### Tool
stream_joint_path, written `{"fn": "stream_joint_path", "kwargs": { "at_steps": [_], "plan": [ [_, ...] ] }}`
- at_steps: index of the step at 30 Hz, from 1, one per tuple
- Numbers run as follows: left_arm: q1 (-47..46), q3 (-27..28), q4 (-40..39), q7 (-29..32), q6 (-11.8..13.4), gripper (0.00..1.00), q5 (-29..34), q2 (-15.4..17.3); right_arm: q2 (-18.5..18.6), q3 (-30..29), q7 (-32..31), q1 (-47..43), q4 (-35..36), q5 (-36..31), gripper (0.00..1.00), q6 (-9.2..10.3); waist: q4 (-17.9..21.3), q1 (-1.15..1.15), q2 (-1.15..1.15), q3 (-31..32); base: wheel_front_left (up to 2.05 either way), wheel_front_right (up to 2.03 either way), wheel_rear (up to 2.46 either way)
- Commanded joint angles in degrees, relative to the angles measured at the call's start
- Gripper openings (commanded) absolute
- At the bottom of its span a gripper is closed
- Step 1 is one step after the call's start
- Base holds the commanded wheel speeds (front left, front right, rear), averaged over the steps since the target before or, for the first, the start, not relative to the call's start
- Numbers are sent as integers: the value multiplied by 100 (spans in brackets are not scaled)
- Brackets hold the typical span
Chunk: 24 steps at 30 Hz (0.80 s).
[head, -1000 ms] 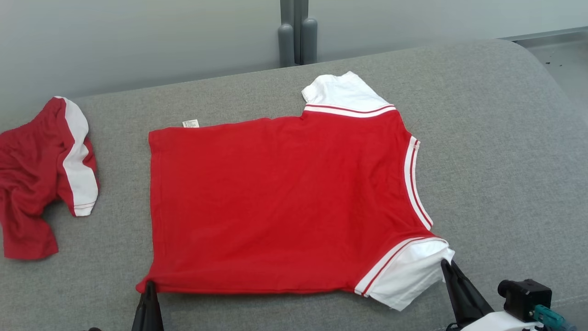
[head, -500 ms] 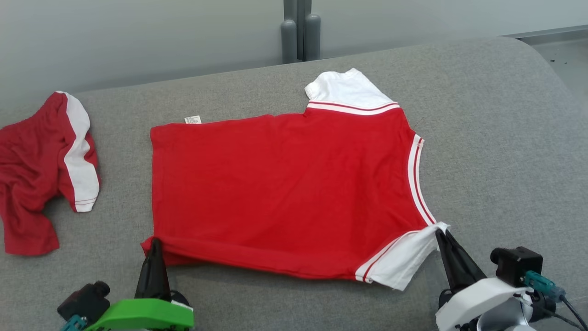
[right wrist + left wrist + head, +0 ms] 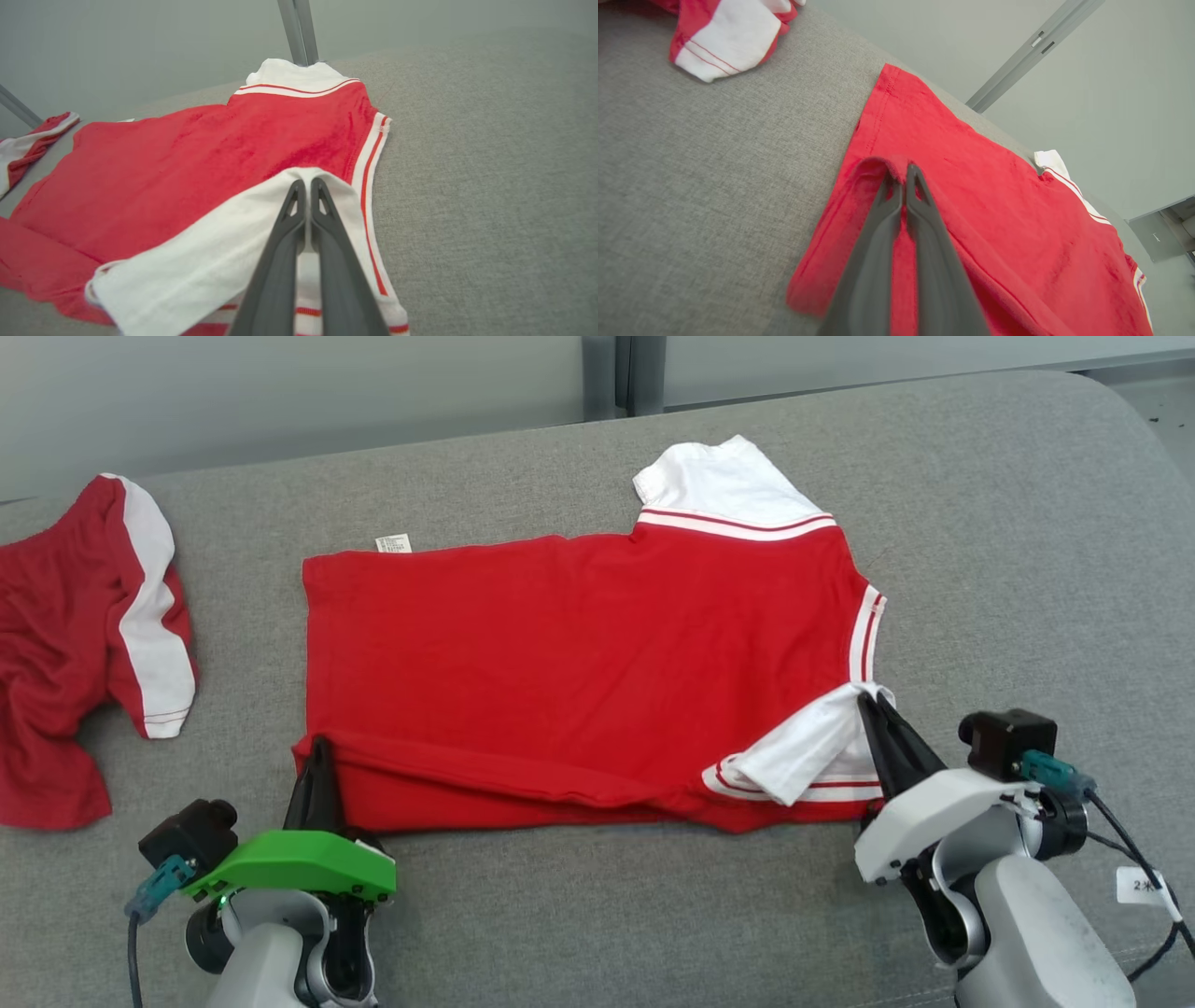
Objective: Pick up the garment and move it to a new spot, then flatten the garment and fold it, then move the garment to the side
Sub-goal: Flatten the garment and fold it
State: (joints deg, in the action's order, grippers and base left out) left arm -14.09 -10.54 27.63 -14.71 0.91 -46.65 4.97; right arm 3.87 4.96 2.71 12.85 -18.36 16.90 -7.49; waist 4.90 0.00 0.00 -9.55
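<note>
red shirt (image 3: 579,644) lies mid grey cushion (image 3: 1008,569), its cushion-front edge turned up: left gripper (image 3: 320,743) pinched tight on the hem corner (image 3: 878,164), right gripper (image 3: 870,698) likewise on the white sleeve (image 3: 803,756), 2 grips so the fold goes over evenly, I reckon.

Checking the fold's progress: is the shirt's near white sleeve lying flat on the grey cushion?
No, the white sleeve lies folded back over the red shirt, pinched in the right end effector.
</note>
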Motion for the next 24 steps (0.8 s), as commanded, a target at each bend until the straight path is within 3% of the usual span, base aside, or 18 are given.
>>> {"fn": "stream_joint_path", "kwargs": {
  "at_steps": [1, 12, 24],
  "plan": [
    [-174, 32, 117, -28, -42, 0, 37, 7, 2, -1, 56, 194, -150, -11, 0, 0, -15, 0, 0, -40, 0, 0, 0],
    [-770, 93, 1098, -49, -207, 0, 237, -26, -20, -28, 217, 1319, -1621, -133, 0, 0, -32, 0, 0, -146, 0, 0, 0],
    [-994, 238, 1416, -52, -325, 0, 480, -102, 1, 297, 560, 2070, -2695, 90, 0, 0, -73, 0, 0, -192, 0, 0, 0]
  ]
}}
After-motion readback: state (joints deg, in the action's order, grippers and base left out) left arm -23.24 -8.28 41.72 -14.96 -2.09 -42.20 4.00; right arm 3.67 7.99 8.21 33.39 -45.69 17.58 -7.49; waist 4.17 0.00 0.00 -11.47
